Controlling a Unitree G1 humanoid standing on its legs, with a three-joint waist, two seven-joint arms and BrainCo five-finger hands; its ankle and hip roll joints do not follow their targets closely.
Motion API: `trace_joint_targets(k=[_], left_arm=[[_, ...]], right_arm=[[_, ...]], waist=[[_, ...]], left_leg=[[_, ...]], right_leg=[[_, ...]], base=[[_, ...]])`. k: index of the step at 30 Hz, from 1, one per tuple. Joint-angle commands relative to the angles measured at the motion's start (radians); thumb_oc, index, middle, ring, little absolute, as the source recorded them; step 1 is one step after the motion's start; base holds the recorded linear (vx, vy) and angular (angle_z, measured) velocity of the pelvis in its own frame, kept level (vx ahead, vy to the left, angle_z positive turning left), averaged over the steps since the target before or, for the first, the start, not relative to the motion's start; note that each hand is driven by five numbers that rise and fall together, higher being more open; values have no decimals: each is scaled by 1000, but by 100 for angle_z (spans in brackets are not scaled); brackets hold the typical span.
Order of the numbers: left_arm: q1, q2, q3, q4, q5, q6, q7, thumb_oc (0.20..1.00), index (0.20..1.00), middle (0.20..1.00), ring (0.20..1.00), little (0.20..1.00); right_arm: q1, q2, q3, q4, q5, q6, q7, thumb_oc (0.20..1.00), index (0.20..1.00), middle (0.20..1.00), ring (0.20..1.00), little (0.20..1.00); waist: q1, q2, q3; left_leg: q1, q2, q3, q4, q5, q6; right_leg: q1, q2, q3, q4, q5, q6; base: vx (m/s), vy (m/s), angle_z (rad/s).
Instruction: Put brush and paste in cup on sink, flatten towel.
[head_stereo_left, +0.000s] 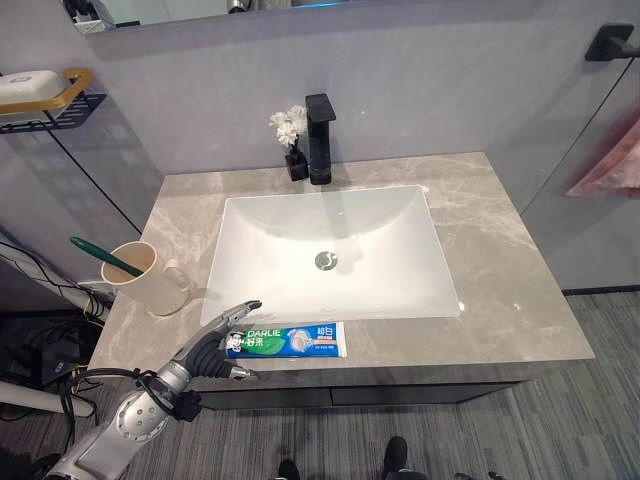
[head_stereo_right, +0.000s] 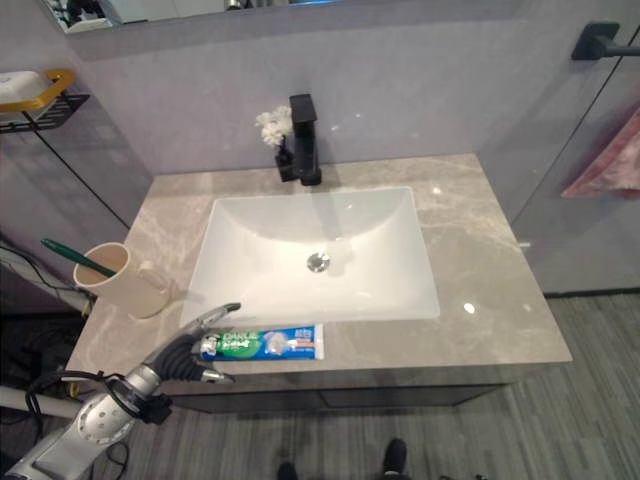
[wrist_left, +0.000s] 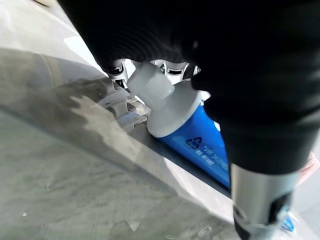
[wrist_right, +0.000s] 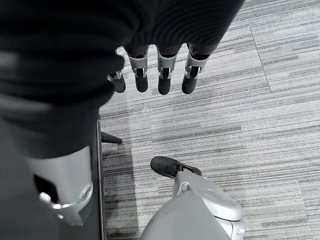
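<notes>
The brush is in the cup, the paste is not yet in, and the towel is not flat.

From the left eye, the cup (head_stereo_left: 138, 271) stands on the surface (head_stereo_left: 500, 260) to the left of the sink (head_stereo_left: 330, 255), and the green brush (head_stereo_left: 105, 256) already leans in it; nothing else is in the cup. The paste (head_stereo_left: 287, 341) lies flat on the front edge, near the cup, so it has to go in. The left hand (head_stereo_left: 215, 340) is at the paste's cap end, fingers spread above and below it. A pink towel (head_stereo_left: 612, 165) hangs on the right wall. From the left wrist, the white cap sits between the fingers (wrist_left: 116, 70), but I cannot tell if they squeeze it. From the right wrist, the right hand (wrist_right: 150, 70) hangs over the floor with relaxed fingers and holds nothing.
</notes>
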Motion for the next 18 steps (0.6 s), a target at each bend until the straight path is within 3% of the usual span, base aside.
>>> trace_joint_targets(k=[1,2,3,6,8,11,13,15,18], left_arm=[[-20,5,7,-8,-4,-17,-6,843,843,843,843,843],[-21,6,5,-8,-5,-17,-6,802,802,802,802,802],[-22,6,4,-9,-6,-16,-7,708,708,708,708,708],[-27,6,-10,-8,-10,-14,-14,592,592,592,592,592],[-27,6,-13,-7,-11,-14,-15,633,633,633,633,633],[-21,3,-18,-9,-8,-12,-15,837,837,837,837,837],[-13,5,-24,-11,-2,-14,-21,840,840,840,840,840],[-10,4,-31,-9,-2,-11,-26,740,740,740,740,740],[-9,13,-43,-12,8,-13,-33,492,492,492,492,492]], right_arm=[[-64,17,21,39,5,-19,-1,1000,1000,1000,1000,1000],[-64,17,21,40,5,-19,-1,1000,1000,1000,1000,1000],[-65,17,22,40,6,-18,-1,1000,1000,1000,1000,1000],[-71,17,26,37,8,-18,-2,1000,1000,1000,1000,1000],[-73,16,26,35,8,-18,-4,1000,1000,1000,1000,1000],[-74,15,28,35,8,-19,-6,1000,1000,1000,1000,1000],[-79,15,33,41,0,-17,-7,1000,1000,1000,1000,1000],[-82,16,35,42,0,-18,-8,1000,1000,1000,1000,1000],[-83,15,37,40,-1,-20,-9,1000,1000,1000,1000,1000]], waist=[[0,-16,45],[0,-17,45],[1,-17,46],[3,-18,48],[4,-18,48],[5,-18,49],[9,-18,50],[12,-18,49],[12,-18,48]], left_leg=[[-15,2,-36,4,25,4],[-16,2,-37,4,25,4],[-16,2,-38,4,25,4],[-18,2,-40,4,26,4],[-18,2,-41,4,26,4],[-17,3,-40,4,25,5],[-14,3,-40,4,23,6],[-13,3,-40,4,23,6],[-11,4,-41,4,21,6]], right_leg=[[66,-27,20,51,-60,70],[65,-27,20,51,-60,70],[65,-26,20,52,-61,70],[64,-26,20,55,-63,68],[64,-25,19,55,-63,68],[62,-24,19,56,-64,68],[64,-23,21,55,-64,68],[65,-23,21,55,-64,68],[69,-22,20,55,-66,67]], base=[[0,0,0],[0,0,0],[0,0,0],[0,0,0],[0,0,0],[0,0,0],[0,0,0],[0,0,0],[0,0,0]])
